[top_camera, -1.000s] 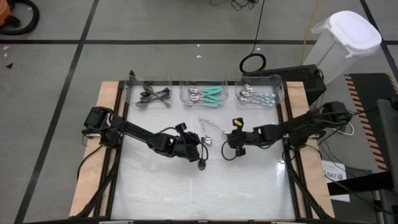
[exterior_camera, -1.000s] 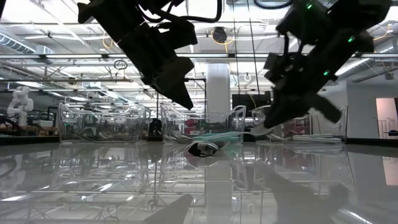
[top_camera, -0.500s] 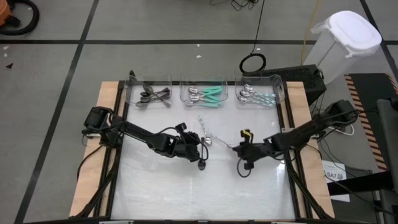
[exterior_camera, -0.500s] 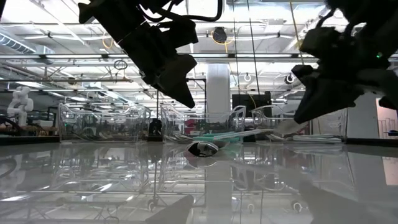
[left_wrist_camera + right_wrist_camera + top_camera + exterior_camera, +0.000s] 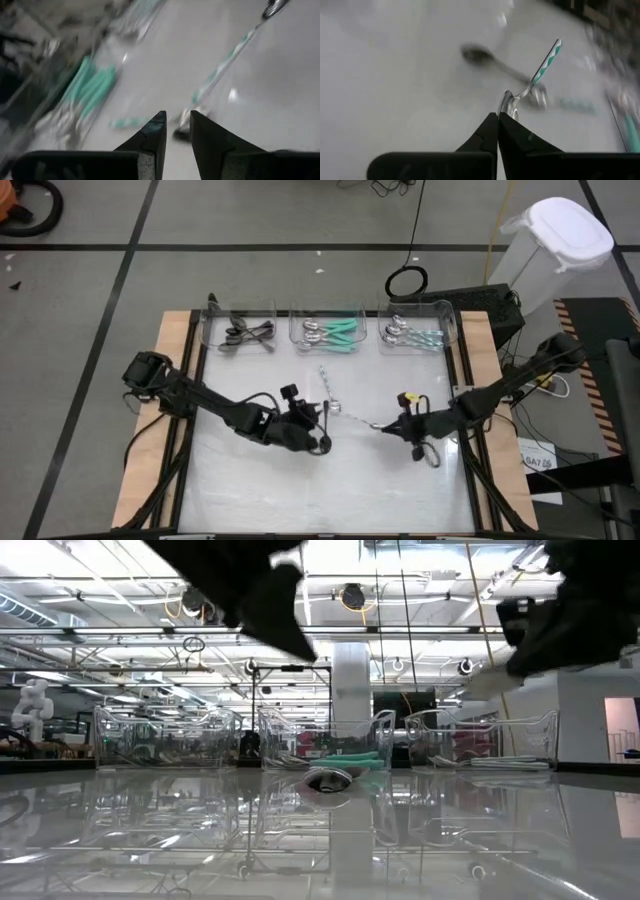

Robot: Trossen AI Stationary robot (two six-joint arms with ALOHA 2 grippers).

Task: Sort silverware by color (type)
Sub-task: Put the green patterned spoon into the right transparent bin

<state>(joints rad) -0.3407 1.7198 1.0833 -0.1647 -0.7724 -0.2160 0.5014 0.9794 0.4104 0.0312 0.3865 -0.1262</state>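
My right gripper (image 5: 398, 426) (image 5: 498, 116) is right of the table's middle, shut on a silver spoon (image 5: 376, 423) with a teal-and-white handle (image 5: 547, 61). My left gripper (image 5: 322, 420) (image 5: 176, 125) hovers near the middle, its fingers a narrow gap apart and holding nothing. Just ahead of it a teal-handled spoon (image 5: 220, 67) (image 5: 328, 385) lies flat on the table, bowl (image 5: 184, 120) toward the fingers. A second spoon bowl (image 5: 333, 408) lies beside it. In the low view a spoon (image 5: 330, 778) rests on the tabletop. My right gripper pinches the spoon's bowl (image 5: 508, 104) between its two fingertips. The fingers come level from the table's right side and lie along the spoon. The spoon is lifted clear of the table, its handle sticking out ahead toward the table's left.
Three clear bins stand along the far edge: dark utensils in the left one (image 5: 245, 332), teal-handled ones in the middle (image 5: 330, 332), pale-blue-handled ones in the right (image 5: 412, 333). A white lidded bin (image 5: 560, 240) stands beyond the table's far right corner.
My right gripper has moved toward the table's right and near edge and upward, carrying one spoon off the small group at the middle, now lifted clear. My left gripper has risen and drawn slightly toward the near edge. The other spoons have stayed in place.
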